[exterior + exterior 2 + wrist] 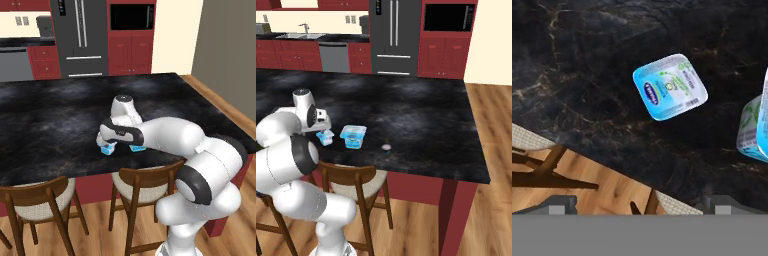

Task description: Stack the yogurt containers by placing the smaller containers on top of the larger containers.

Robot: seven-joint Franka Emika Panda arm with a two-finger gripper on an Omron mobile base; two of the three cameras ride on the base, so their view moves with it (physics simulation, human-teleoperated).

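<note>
Beneath the gripper (pixel 637 207), the small cup (pixel 670 86) stands upright, lid upward

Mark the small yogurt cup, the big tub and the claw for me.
small yogurt cup (pixel 325 137), right base view, on its side wall.
big tub (pixel 353 132), right base view, on its lid.
claw (pixel 639 206), hand view, midway between its fingertips.

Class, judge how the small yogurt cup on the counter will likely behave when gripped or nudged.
The small yogurt cup probably weighs little, being clearly smaller than the larger tub beside it. Its sides seem to taper downward, so a grip might slip. On the glossy black counter it would likely slide, or tip if pushed high.
</note>
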